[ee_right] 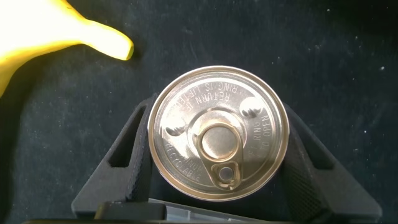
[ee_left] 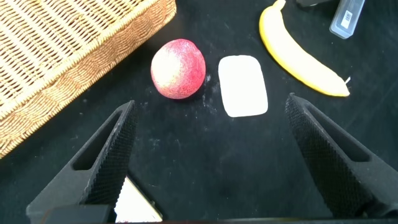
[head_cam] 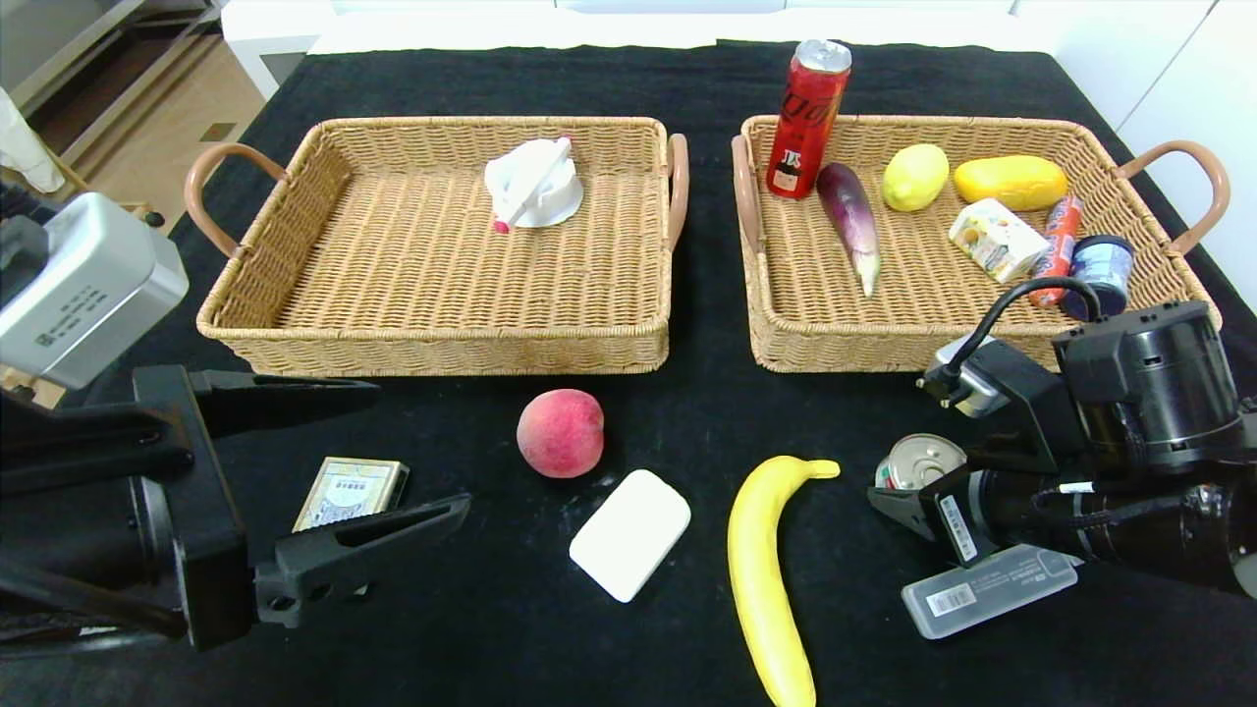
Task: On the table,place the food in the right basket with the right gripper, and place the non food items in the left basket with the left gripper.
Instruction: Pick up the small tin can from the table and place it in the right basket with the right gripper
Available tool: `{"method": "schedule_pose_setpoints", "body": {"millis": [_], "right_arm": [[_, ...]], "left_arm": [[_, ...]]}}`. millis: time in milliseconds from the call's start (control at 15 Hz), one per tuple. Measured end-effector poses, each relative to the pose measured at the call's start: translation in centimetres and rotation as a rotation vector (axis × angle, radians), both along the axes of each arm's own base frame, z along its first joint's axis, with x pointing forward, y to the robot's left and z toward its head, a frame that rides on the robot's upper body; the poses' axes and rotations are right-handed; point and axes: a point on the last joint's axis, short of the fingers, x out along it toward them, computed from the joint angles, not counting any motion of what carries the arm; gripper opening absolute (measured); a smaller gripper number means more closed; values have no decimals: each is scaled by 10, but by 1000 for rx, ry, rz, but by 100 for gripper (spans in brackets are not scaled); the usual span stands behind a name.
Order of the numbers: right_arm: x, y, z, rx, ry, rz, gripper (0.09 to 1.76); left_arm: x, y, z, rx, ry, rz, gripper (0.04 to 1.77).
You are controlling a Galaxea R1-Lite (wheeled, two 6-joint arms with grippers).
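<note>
Head view: two wicker baskets sit side by side on the black tabletop (head_cam: 687, 412). The left basket (head_cam: 432, 339) holds a white plastic item with a pink tip (head_cam: 533, 184). The right basket (head_cam: 786, 334) holds a red drink can (head_cam: 807, 118) upright in its far corner nearest the left basket, a purple eggplant (head_cam: 852, 224), a lemon (head_cam: 914, 177), a yellow fruit (head_cam: 1010, 182), a small carton (head_cam: 997, 239), a sausage stick (head_cam: 1059, 241) and a dark blue tub (head_cam: 1100, 270). In front of the left basket lie a card box (head_cam: 351, 491), a peach (head_cam: 560, 432) and a white soap-like bar (head_cam: 629, 533); a banana (head_cam: 766, 570) lies in front of the right basket. The left gripper (head_cam: 412, 452) hovers low near the card box, jaws spread wide and holding nothing. The right gripper (head_cam: 899, 491) is down at a tin can (head_cam: 918, 460) in front of the right basket, with a clear plastic case (head_cam: 987, 589) just beside it. Left wrist view: both spread fingers (ee_left: 112, 155) frame bare cloth, with the peach (ee_left: 178, 68), white bar (ee_left: 244, 85) and banana (ee_left: 298, 56) beyond them and the left basket's wall (ee_left: 68, 56) alongside. Right wrist view: the right gripper's fingers (ee_right: 127, 155) flank the tin can (ee_right: 219, 132), apparently touching its sides; whether they pinch it cannot be told. The banana tip (ee_right: 93, 37) lies near.
</note>
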Motion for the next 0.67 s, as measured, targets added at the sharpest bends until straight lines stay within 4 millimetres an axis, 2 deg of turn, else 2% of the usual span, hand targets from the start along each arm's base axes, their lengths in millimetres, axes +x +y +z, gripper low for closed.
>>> {"method": "schedule_pose_setpoints", "body": {"millis": [400, 667], "right_arm": [[-1, -1, 2, 6, -4, 3, 118], [-4, -4, 11, 27, -34, 3, 118]], "left_arm": [[0, 0, 0, 0, -1, -1, 172], [0, 0, 1, -1, -2, -2, 172]]}}
